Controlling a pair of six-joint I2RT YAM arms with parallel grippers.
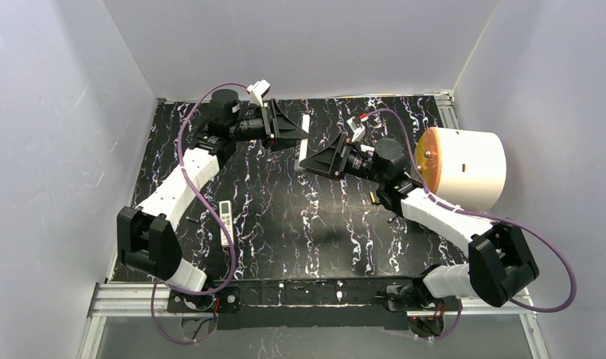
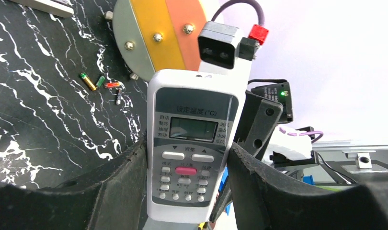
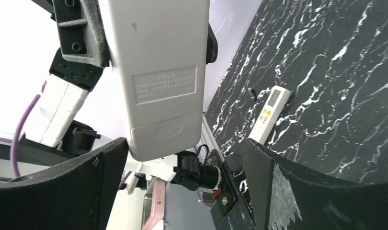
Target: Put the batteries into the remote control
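My left gripper is shut on a white remote and holds it level, on its long edge, above the table's far middle. The left wrist view shows its button face between my fingers. My right gripper is open at the remote's near end. In the right wrist view the remote's back, with its closed battery cover, hangs just inside my left finger. Several slim batteries lie on the table by the orange-faced cylinder, and show in the top view under my right arm.
A white cylinder with an orange and yellow face lies at the right. A second, smaller remote lies on the black marbled table at the left, also in the right wrist view. A small dark piece lies near it.
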